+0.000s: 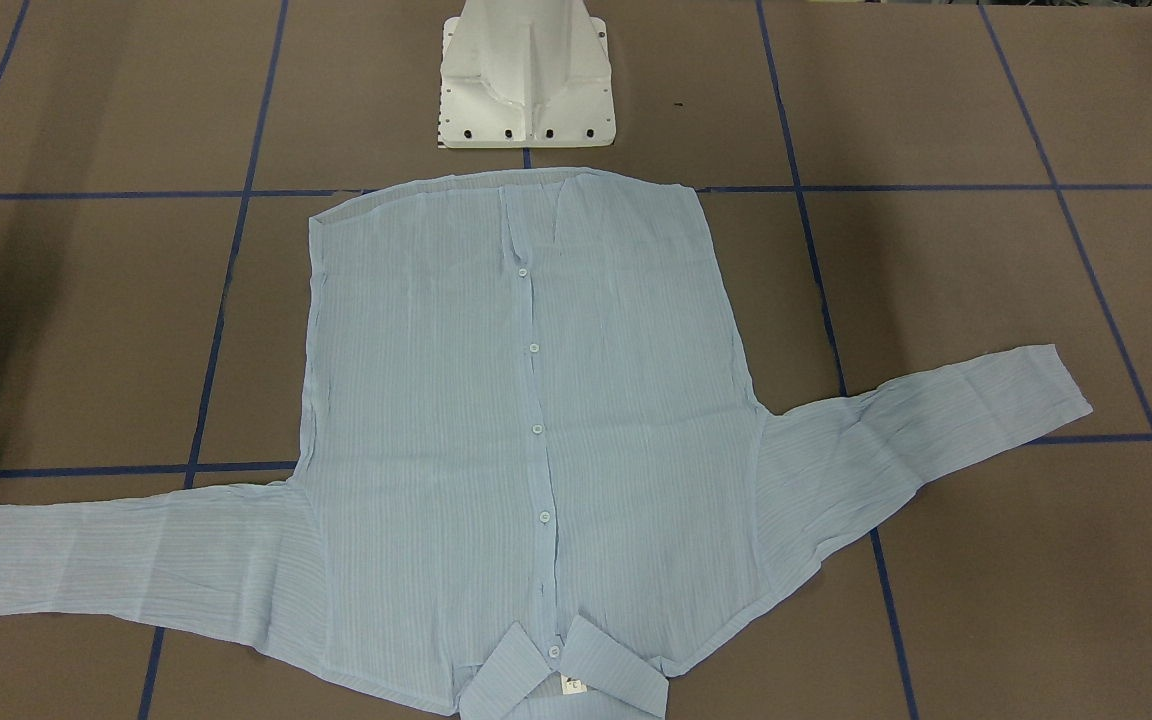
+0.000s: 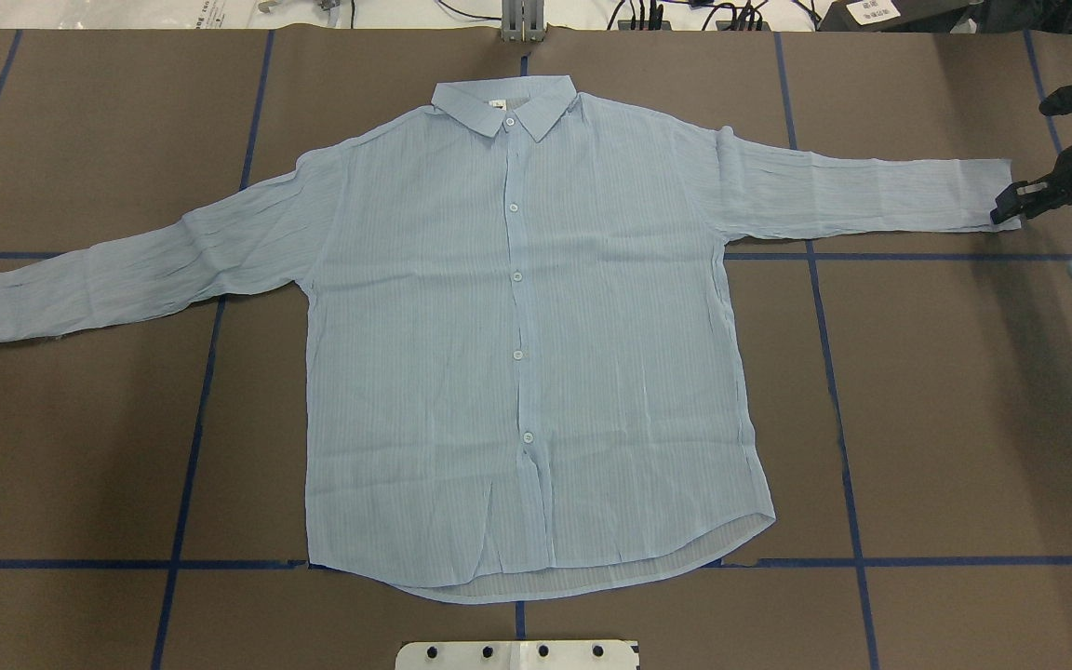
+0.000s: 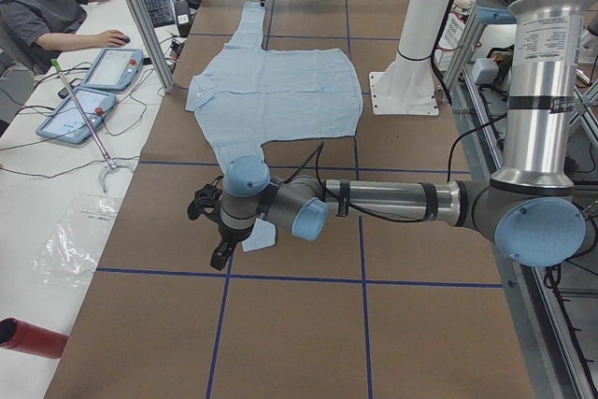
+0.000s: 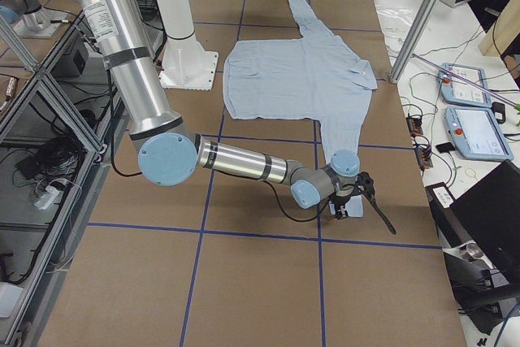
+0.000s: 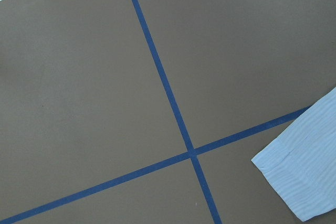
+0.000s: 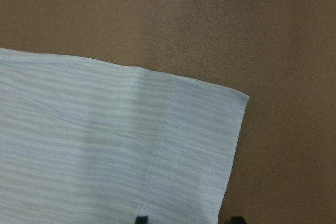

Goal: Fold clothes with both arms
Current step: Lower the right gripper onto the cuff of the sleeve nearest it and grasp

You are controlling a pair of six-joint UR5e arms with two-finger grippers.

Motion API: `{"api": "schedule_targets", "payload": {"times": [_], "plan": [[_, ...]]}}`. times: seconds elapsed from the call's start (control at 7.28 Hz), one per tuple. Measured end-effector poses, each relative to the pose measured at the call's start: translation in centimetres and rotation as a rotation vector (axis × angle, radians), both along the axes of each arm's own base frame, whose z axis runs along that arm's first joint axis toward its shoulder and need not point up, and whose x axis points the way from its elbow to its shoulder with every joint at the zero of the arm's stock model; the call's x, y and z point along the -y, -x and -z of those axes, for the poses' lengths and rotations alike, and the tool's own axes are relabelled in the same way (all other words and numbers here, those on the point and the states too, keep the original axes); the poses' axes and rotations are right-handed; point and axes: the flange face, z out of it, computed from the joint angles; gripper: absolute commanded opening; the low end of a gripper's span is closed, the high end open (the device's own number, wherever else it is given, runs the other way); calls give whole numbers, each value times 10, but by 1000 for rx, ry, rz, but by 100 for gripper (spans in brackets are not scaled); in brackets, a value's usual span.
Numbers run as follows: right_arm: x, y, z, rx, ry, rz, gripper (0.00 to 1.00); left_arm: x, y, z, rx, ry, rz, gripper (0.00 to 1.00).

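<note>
The pale-blue shirt [image 2: 517, 326] lies flat and buttoned on the brown table, collar at the far side, both sleeves spread outward. My right gripper [image 2: 1009, 201] is down at the end of the sleeve on the overhead view's right. In the right wrist view its two black fingertips [image 6: 139, 219] stand apart at that cuff [image 6: 194, 145], so it is open. My left gripper [image 3: 222, 257] shows only in the exterior left view, low over the other sleeve's cuff [image 5: 304, 171]; I cannot tell whether it is open or shut. The left wrist view shows no fingers.
The white pedestal base [image 1: 526, 80] stands just behind the shirt's hem. Blue tape lines [image 5: 168, 98] cross the table. A person [image 3: 37, 7] sits at a side desk with tablets [image 3: 112, 67]. A red cylinder [image 3: 28, 338] lies by the table's left end.
</note>
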Motion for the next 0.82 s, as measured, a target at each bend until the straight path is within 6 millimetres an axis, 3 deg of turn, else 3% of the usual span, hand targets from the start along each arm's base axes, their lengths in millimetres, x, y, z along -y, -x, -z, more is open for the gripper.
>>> {"api": "schedule_targets", "payload": {"times": [0.14,0.55,0.82], "plan": [[1,0,0,-1,4,-1,0,0,0,0,-1,0,0,100],[5,-5,8,4,-10,-6,0,0,0,0,-1,0,0,100],[18,-20,43,60,-42,-30,0,0,0,0,-1,0,0,100]]}}
